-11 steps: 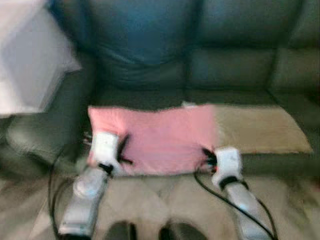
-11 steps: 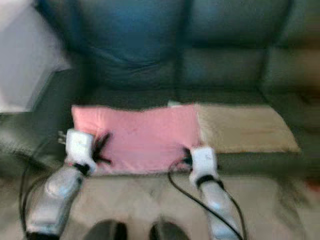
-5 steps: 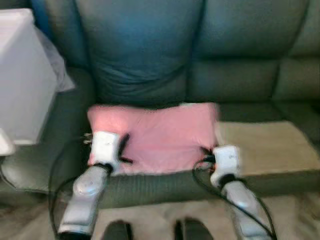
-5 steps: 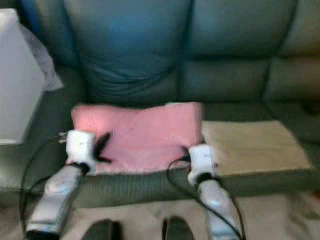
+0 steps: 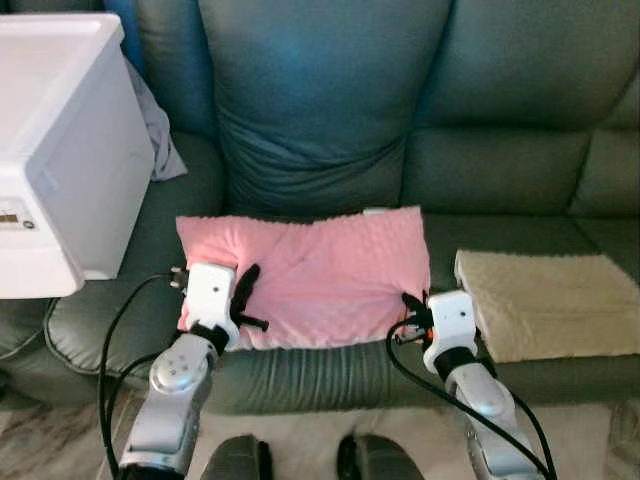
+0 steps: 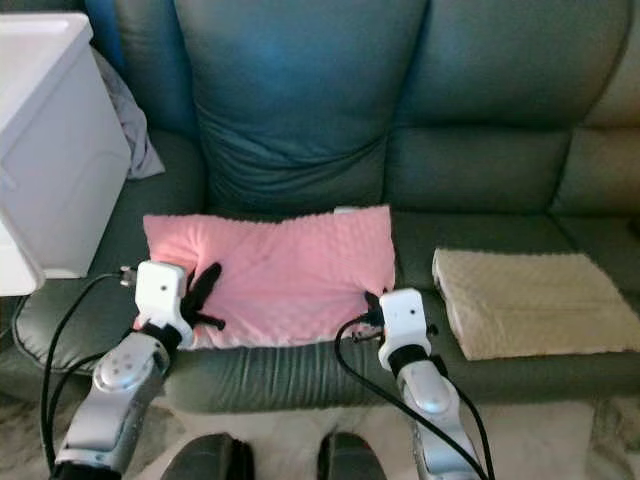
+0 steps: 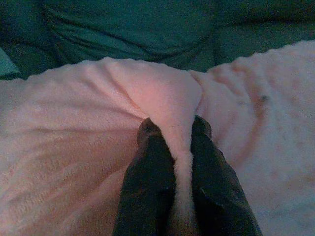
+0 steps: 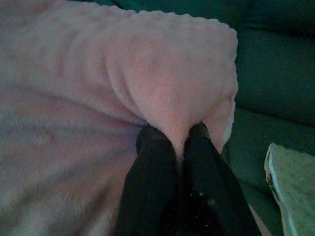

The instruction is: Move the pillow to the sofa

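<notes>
Since the earlier frames the pink pillow [image 5: 310, 275] has gone from hanging off the seat's front edge to lying flat on the green leather sofa [image 5: 480, 170] seat, and the view has sharpened. Left pincer [image 7: 173, 129] clenched on a fold of pillow fabric at its left front corner; right pincer [image 8: 172, 132] clenched on the right front corner. Beige folded cloth [image 5: 550, 315] just beside the pillow. White box [image 5: 60, 140] on the left seat; its panel is unreadable.

No legible text or labels.
</notes>
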Motion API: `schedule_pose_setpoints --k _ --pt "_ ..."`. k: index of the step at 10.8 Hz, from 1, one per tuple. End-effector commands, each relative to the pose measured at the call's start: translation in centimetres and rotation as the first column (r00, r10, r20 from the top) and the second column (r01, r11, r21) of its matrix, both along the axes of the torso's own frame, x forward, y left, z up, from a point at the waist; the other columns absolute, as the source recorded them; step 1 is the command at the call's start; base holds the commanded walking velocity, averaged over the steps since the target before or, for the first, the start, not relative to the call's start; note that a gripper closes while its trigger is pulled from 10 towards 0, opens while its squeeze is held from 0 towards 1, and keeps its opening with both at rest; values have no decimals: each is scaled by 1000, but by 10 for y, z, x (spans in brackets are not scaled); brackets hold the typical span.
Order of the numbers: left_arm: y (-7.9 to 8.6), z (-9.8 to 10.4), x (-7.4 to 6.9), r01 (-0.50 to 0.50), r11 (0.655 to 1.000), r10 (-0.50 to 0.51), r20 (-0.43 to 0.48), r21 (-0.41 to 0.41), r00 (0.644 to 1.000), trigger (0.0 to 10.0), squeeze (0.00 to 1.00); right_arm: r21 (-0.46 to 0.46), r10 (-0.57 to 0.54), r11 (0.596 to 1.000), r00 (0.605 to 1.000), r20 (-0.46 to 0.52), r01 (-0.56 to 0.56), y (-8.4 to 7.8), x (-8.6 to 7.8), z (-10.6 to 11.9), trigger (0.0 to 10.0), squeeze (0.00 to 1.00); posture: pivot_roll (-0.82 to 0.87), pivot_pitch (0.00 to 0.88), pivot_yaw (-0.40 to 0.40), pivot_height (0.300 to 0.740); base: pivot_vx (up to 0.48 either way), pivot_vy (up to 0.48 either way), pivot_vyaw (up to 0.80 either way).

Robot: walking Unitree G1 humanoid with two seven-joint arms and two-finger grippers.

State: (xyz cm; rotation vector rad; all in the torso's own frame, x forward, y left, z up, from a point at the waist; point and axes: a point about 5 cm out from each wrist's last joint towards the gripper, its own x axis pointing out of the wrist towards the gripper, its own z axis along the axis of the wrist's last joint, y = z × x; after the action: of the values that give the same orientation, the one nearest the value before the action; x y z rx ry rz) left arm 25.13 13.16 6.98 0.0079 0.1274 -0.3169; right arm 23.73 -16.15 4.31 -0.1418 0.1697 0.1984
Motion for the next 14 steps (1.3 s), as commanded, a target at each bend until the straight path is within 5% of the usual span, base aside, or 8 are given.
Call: schedule_pose_setpoints --k 1,5,14 --pt "-9 -1 -3 34 999 -34 -1 11 999 10000 0 -8 -12 1000 1000 1 12 -5 -1 0 10000 0 -46 131 -58 740 0 0 0" --pt "-9 0 -4 35 999 -35 6 34 999 10000 0 -3 -12 1000 1000 -6 12 -4 -2 -1 10000 0 -45 136 -51 740 0 0 -569" --pt "5 0 -6 -51 992 46 47 113 998 10000 0 46 -36 998 999 26 35 -3 -2 5 10000 0 -37 171 -37 715 0 0 0"
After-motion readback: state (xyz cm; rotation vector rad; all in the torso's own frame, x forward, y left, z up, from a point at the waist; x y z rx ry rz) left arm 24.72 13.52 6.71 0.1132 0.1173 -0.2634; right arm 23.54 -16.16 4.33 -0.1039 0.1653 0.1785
